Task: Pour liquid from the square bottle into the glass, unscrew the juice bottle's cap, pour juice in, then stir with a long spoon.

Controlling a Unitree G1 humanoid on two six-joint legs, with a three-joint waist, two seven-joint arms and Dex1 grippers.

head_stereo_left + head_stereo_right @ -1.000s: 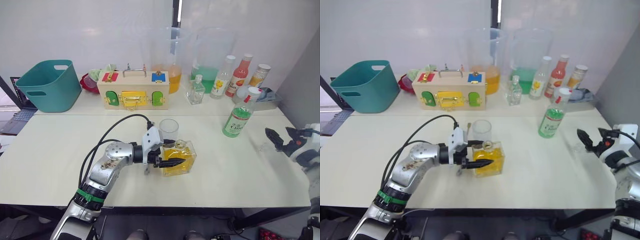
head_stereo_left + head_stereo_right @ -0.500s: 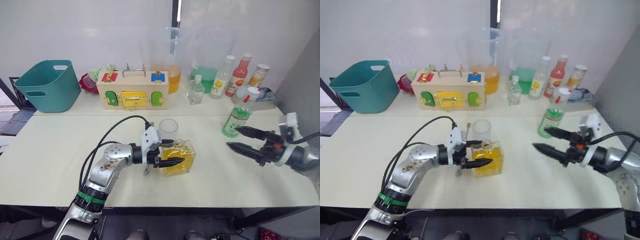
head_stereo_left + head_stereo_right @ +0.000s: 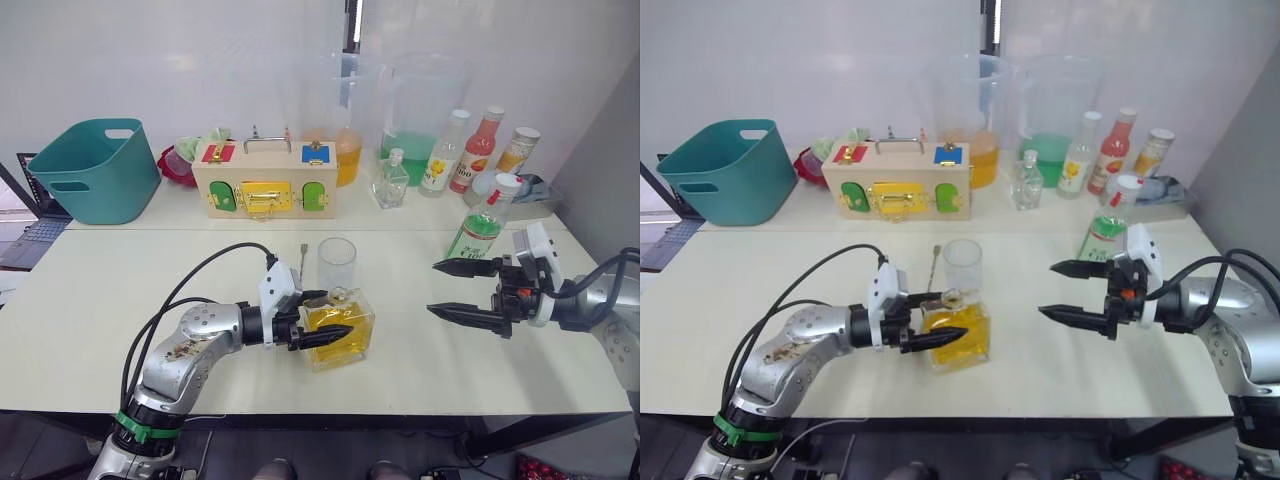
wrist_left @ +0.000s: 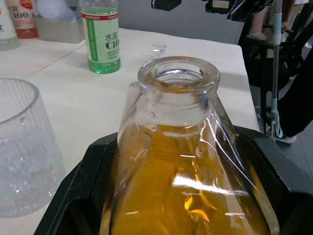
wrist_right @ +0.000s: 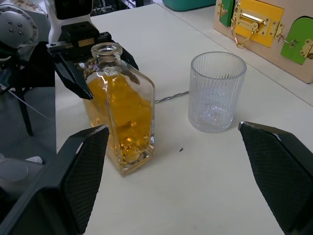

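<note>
- Your left gripper (image 3: 328, 320) was clamped on the square bottle (image 3: 340, 329), one black finger on each side of its body, just below centre frame in the left eye view. The bottle was held upright in the gripper, uncapped at the neck.
- The liquid (image 5: 120, 115) in it was yellow-orange and filled most of the body.
- The glass (image 3: 337, 264) stood just behind the bottle, close but apart, at centre frame. It looked empty.
- The long spoon (image 3: 302, 263) lay flat on the table just left of the glass, mostly hidden behind your left gripper.
- Your right gripper (image 3: 450, 289) hung over the table at right of centre, fingers spread wide and pointing toward the bottle, holding nothing. It was well apart from bottle and glass.
- The juice bottle (image 3: 484, 231) stood upright at right, just behind your right gripper, with the cap (image 3: 508, 183) on.
- The juice (image 4: 103, 64) filled most of the bottle; the label covered part of it.
- Along the back of the table: a teal basket (image 3: 97, 168) at upper left, a wooden latch box (image 3: 264, 178) beside it, two tall pitchers (image 3: 420, 110) and several other bottles at upper right.
</note>
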